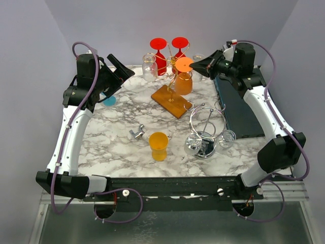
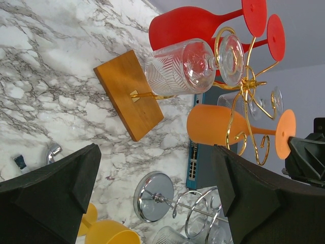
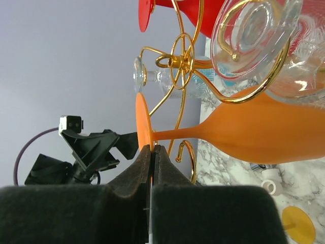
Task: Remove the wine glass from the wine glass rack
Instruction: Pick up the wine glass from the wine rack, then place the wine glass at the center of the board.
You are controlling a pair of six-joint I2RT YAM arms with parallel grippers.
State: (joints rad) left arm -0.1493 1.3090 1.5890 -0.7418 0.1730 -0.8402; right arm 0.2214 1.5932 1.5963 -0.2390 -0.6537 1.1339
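Note:
A gold wire wine glass rack (image 1: 172, 76) stands on a wooden base (image 1: 171, 100) at the back of the marble table. Two red glasses (image 1: 161, 56), two clear glasses (image 1: 149, 67) and an orange wine glass (image 1: 183, 84) hang from it upside down. My right gripper (image 1: 196, 65) is shut on the rim of the orange glass's foot (image 3: 142, 122); in the right wrist view its jaws (image 3: 152, 148) pinch the disc edge-on. My left gripper (image 1: 122, 68) is open and empty, held left of the rack. In the left wrist view (image 2: 156, 152) it looks at the rack (image 2: 249, 84) and the orange glass (image 2: 213, 124).
A chrome spiral rack (image 1: 205, 132) with two clear glasses (image 1: 227, 138) stands at the front right. A yellow glass (image 1: 158, 146) stands at the front middle. A small metal piece (image 1: 136, 133) lies left of it. A blue network switch (image 1: 238, 107) lies at the right.

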